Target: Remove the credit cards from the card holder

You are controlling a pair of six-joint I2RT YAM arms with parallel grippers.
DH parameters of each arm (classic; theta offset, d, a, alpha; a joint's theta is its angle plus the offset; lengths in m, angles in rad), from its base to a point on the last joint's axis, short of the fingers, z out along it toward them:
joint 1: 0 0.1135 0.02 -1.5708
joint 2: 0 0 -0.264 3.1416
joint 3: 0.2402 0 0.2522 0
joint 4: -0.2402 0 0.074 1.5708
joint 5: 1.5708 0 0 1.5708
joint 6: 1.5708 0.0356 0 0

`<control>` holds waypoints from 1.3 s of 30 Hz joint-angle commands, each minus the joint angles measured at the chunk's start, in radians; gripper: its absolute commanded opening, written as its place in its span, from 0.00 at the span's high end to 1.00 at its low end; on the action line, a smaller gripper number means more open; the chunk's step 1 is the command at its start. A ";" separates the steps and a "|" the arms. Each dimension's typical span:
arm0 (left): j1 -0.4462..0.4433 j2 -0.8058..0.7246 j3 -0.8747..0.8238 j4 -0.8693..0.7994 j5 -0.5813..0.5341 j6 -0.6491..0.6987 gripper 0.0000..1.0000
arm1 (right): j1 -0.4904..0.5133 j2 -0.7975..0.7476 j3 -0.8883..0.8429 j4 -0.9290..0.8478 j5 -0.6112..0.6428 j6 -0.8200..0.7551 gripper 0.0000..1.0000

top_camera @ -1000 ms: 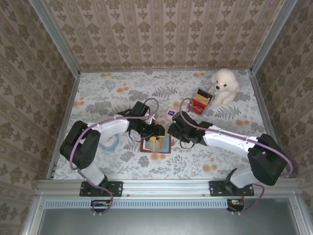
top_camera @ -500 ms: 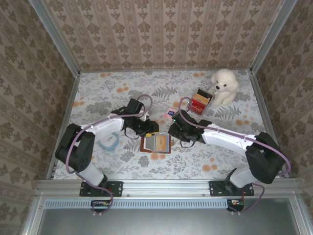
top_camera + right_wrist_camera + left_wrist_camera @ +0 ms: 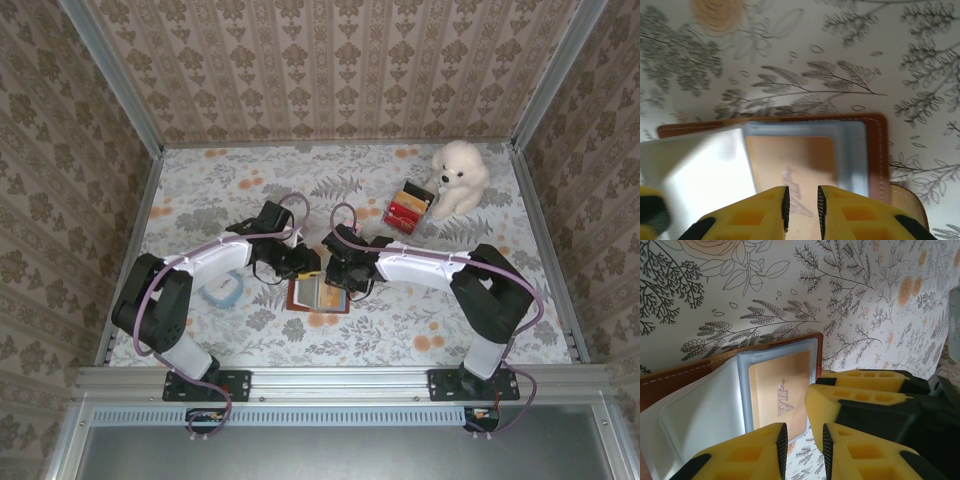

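Observation:
The brown card holder (image 3: 318, 296) lies open on the flowered cloth between both arms. Its clear sleeve holds a gold card marked VIP (image 3: 780, 390) (image 3: 790, 155); a pale sleeve flap (image 3: 695, 415) stands to the left of it. My left gripper (image 3: 307, 266) (image 3: 804, 450) hangs at the holder's far edge, jaws a narrow gap apart with nothing between them. My right gripper (image 3: 346, 280) (image 3: 801, 210) hovers over the gold card by the holder's brown rim (image 3: 875, 150), jaws also slightly apart and empty. Its yellow fingers (image 3: 850, 395) sit close beside my left ones.
A white plush dog (image 3: 458, 178) sits at the back right, with a red and black box (image 3: 408, 208) leaning next to it. A light blue ring (image 3: 226, 291) lies under my left arm. Patterned walls close the table at the left, back and right.
My right gripper has swung left onto the card holder. My left gripper drew back from over the holder to its far edge. Both pairs of jaws have narrowed.

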 commanded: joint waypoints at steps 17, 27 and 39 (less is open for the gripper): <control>-0.040 0.073 -0.038 -0.035 -0.068 0.025 0.71 | 0.008 0.077 0.044 -0.075 -0.034 -0.008 0.76; -0.036 0.105 -0.068 -0.003 -0.065 0.024 0.73 | 0.009 0.082 0.041 -0.069 -0.036 -0.021 0.82; -0.022 0.125 -0.096 0.067 -0.009 0.003 0.83 | 0.008 0.109 0.042 -0.053 -0.058 -0.029 0.85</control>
